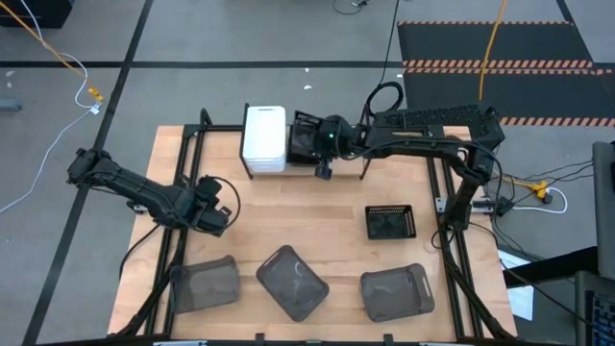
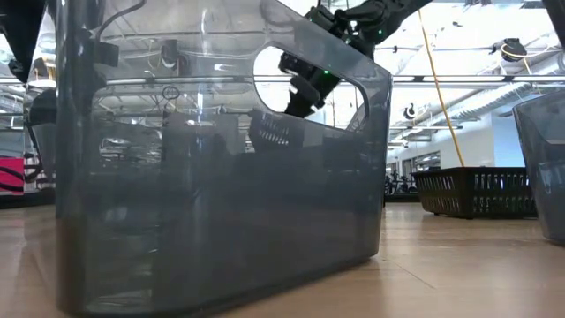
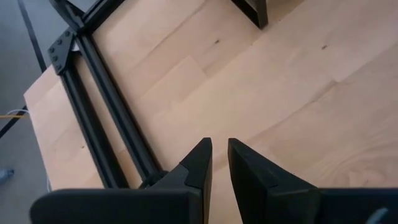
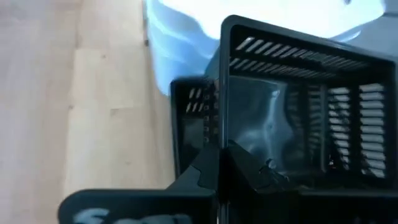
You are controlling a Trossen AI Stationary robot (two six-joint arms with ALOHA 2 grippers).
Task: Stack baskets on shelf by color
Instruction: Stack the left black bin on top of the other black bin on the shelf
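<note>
Landmark = white basket stack (image 1: 264,139) on the shelf (image 1: 226,144) at the table's far edge: right gripper (image 1: 323,165) clamps a black mesh basket (image 1: 306,137) just beside the stack's right side, so that side is blocked, while the shelf farther right is bare. Toward the near edge from the stack, the mid-table wood is open up to three grey baskets (image 1: 291,282) in a row; a lone black basket (image 1: 390,222) sits near-right. Left gripper (image 1: 213,215), fingers nearly closed, hangs near-left of the stack beside the black frame rails (image 1: 183,183).

White baskets (image 1: 264,139); black mesh basket (image 1: 390,222); translucent grey basket (image 1: 292,282).
</note>
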